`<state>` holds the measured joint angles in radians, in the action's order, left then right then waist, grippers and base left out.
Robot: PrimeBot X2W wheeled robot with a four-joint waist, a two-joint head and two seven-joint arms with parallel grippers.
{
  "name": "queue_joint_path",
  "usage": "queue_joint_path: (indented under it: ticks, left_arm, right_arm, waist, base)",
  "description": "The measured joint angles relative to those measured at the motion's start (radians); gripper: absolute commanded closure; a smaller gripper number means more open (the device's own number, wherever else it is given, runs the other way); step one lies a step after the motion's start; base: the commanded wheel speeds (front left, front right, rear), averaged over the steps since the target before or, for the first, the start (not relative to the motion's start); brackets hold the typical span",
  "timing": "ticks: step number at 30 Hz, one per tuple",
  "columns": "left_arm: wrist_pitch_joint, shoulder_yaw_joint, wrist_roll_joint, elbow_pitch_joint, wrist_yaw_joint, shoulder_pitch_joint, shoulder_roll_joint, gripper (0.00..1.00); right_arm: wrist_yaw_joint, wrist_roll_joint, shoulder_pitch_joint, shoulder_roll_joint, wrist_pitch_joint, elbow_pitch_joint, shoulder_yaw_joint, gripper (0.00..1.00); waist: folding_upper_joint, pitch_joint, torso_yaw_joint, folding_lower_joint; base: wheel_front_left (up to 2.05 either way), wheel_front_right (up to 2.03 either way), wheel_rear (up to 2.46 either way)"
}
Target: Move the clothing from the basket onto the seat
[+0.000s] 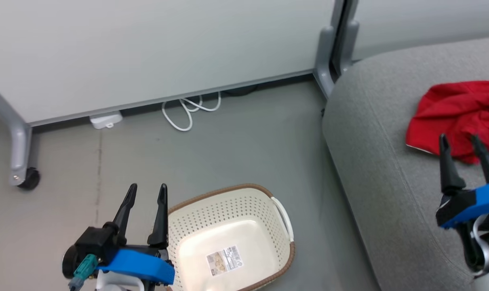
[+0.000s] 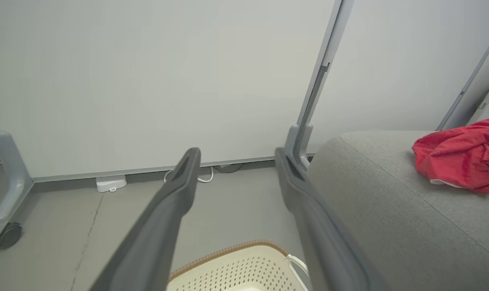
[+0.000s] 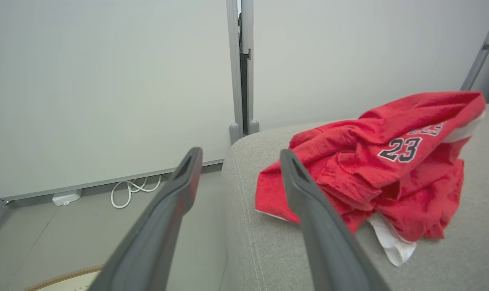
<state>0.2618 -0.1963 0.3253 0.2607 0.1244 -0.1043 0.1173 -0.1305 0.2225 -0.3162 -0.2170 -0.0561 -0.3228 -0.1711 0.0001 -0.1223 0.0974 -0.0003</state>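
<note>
Head view: the left hand [image 1: 148, 186] hangs over the grey floor [image 1: 248, 141], just beside the left wall of the basket [image 1: 204, 214]. Its two dark fingers are spread and released, with only floor showing between them. The right hand [image 1: 459, 138] is over the seat [image 1: 374, 133], likewise released with its fingers apart. Its fingertips overlap the near edge of the clothing [image 1: 454, 109] in this view; contact with the fabric cannot be confirmed.

Task item: the clothing lies in a crumpled red heap on top of the seat, towards its far right part and well apart from the basket. The right wrist view shows the number 23 [image 3: 400, 148] in dark figures with a white outline, and white trim at the lower edge of the heap.

Basket: it stands on the floor to the left of the seat, cream, perforated, brown-rimmed, with a white handle on its right side. Its bottom is exposed and carries a barcode sticker [image 1: 224, 260].

Room: pale partition panels [image 1: 147, 48] close off the far side, joined at a grey post [image 1: 327, 52] near the seat's corner. A grey leg on a black caster [image 1: 29, 178] stands at far left. A looped white cable [image 1: 188, 111] and a white adapter block [image 1: 106, 119] lie at the foot of the panel.
</note>
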Motion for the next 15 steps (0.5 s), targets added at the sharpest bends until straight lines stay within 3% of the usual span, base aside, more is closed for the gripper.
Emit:
queue_joint_path:
  ticks: [7,15]
  left_arm:
    - [0.000,0.053,-0.004,0.020,0.005,0.045,-0.020,0.00]
    - [0.000,0.088,-0.007,0.040,0.005,0.063,-0.023,0.00]
  right_arm:
    - [0.000,-0.021,0.153,0.087,0.048,0.172,0.011,0.00]
    - [0.000,-0.036,0.242,0.135,0.061,0.228,0.042,0.00]
  waist:
    - [0.0000,0.055,-0.076,0.0001]
    - [0.0000,0.088,-0.144,0.0001]
  base:
    - [0.00,0.00,0.00]
    - [0.00,0.00,0.00]
